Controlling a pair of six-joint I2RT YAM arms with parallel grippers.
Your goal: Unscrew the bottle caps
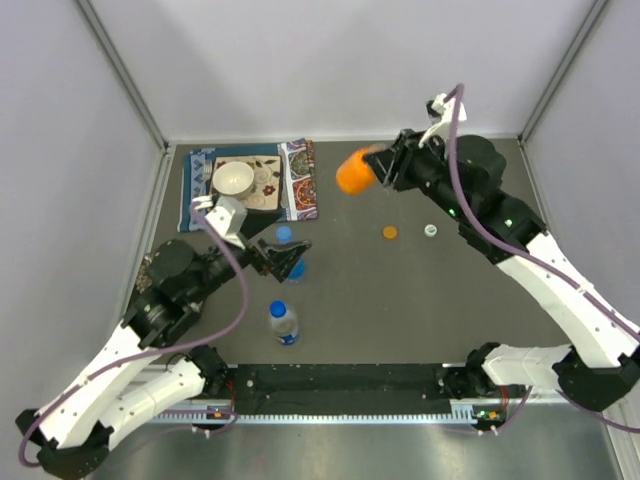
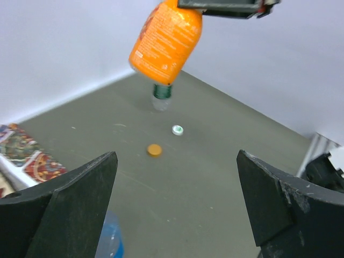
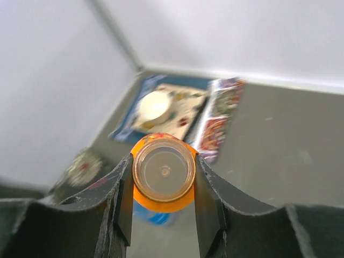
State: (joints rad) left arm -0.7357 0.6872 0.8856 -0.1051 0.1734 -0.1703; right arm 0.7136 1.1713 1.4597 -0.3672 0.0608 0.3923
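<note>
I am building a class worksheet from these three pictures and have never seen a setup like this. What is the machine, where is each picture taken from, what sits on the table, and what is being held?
These are two robot arms bolted at the near edge of a grey table. One picture looks down from above; the other two come from cameras on each wrist.

The right gripper is closed on the orange bottle, held in the air. Its wrist view looks along that bottle between the fingers. The left gripper is open and holds nothing.

On the table lie an orange cap and a white cap, both loose. Two clear bottles with blue caps stand near the left arm, one in front and one by its gripper. A white bowl sits on a patterned cloth.
</note>
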